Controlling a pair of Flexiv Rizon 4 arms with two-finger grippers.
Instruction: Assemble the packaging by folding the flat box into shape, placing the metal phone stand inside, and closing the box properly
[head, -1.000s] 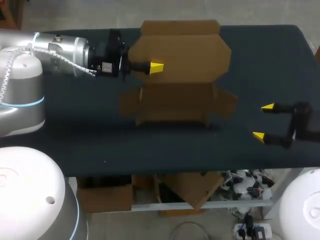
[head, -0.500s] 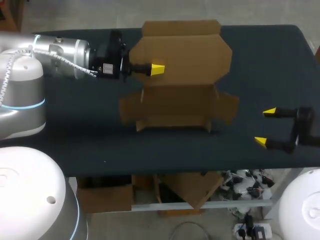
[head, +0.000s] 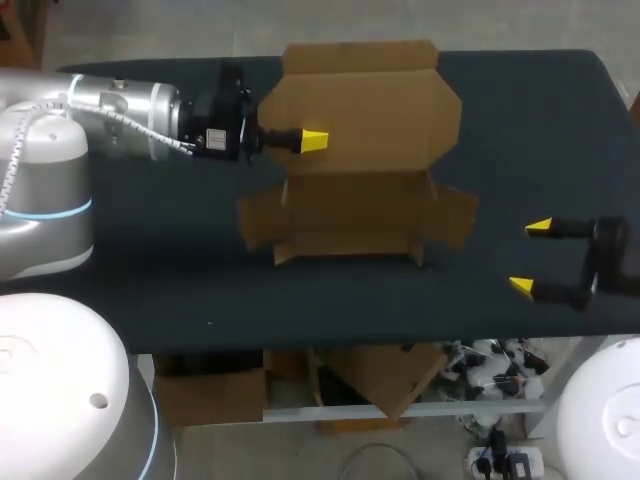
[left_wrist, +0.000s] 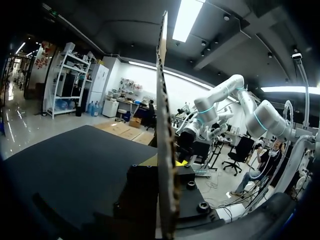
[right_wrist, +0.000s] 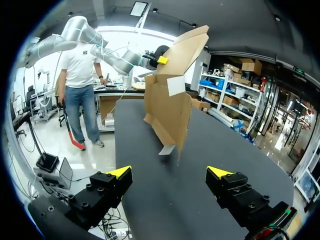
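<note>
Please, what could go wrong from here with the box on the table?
1. The left gripper pinches the cardboard box only at the edge of its lid; the thin cardboard may bend or slip out.
2. The right gripper is open and apart from the box, so nothing steadies it; it may slide or tip.

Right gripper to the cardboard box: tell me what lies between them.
Only bare table; the right gripper and cardboard box stand apart, clearest in the head view.

Cardboard box (head: 350, 215), partly folded, walls upright, lid flap raised, side flaps splayed, on black table (head: 150, 285)
</note>
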